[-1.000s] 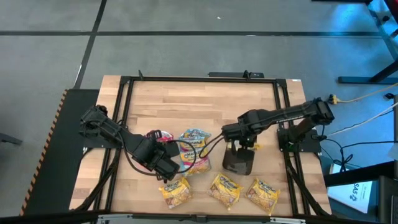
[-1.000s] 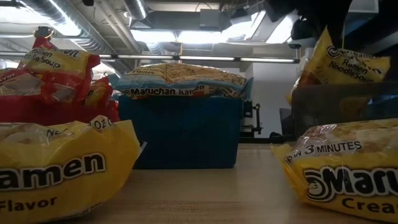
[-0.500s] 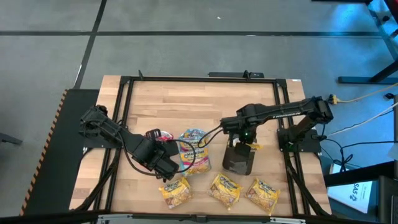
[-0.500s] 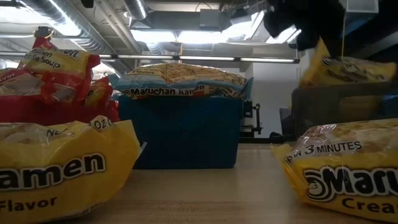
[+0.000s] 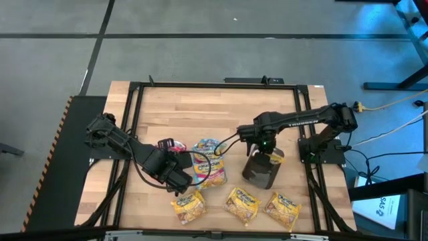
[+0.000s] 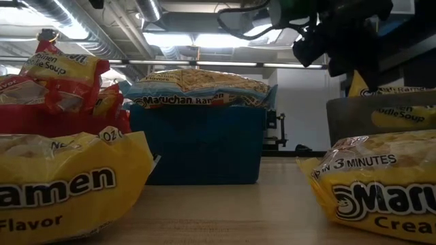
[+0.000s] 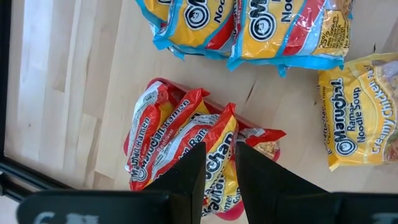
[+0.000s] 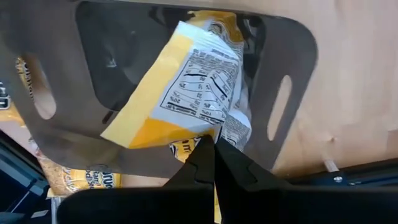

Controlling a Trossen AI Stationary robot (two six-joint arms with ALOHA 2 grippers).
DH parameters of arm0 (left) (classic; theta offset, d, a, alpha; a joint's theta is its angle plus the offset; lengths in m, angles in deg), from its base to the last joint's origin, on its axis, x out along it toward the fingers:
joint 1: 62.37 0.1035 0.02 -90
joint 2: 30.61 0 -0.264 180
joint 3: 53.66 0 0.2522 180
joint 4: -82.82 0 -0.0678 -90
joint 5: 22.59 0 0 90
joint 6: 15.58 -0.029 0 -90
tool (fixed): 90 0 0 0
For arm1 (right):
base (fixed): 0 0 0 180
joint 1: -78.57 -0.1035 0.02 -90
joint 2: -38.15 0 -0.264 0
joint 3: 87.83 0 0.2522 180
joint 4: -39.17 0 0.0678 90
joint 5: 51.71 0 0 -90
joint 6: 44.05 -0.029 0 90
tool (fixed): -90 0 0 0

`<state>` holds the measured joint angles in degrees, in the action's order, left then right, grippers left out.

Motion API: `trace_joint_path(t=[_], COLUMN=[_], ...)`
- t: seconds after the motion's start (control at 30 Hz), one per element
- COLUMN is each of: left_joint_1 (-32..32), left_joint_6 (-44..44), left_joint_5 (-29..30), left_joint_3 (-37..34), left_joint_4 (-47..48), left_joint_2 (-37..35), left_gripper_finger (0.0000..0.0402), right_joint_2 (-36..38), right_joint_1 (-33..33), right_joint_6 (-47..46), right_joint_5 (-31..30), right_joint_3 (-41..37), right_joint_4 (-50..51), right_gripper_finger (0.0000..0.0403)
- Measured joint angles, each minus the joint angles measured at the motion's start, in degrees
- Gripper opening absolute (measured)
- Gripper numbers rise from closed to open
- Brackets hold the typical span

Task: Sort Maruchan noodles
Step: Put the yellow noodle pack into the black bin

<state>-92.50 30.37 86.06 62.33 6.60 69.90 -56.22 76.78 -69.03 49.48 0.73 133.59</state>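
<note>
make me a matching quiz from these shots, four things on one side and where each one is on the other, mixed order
Things:
1. red packets
2. blue-edged packets
3. right claw
4. loose yellow packets

Places:
A. on the bare table at the near edge
B. piled on the blue tray
C. over the grey tray, shut on a yellow packet
D. heaped in the red tray

Pairs: 1-D, 2-B, 3-C, 4-A

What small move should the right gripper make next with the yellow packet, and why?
Probably open the right gripper: it is shut on an edge of the yellow crinkly plastic noodle packet, which hangs inside the dark grey rectangular tray. The left gripper waits over the red crinkly packets.
</note>
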Motion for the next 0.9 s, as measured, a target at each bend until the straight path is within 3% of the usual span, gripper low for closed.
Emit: trace_joint_path(t=[0.67, 0.9], left_joint_1=[-0.04, -0.04], left_joint_6=[0.58, 0.63], left_joint_5=[-3.28, -3.3], left_joint_3=[0.0, 0.0], left_joint_4=[0.0, 0.0], left_joint_2=[-0.02, -0.02], left_gripper_finger=[0.008, 0.008], right_joint_2=[0.0, 0.0], right_joint_1=[7.78, 10.24], right_joint_6=[5.99, 8.65], right_joint_5=[-4.87, -4.76], right_joint_3=[-0.03, -6.13], right_joint_4=[0.19, -3.35], right_gripper_finger=[0.0, 0.0])
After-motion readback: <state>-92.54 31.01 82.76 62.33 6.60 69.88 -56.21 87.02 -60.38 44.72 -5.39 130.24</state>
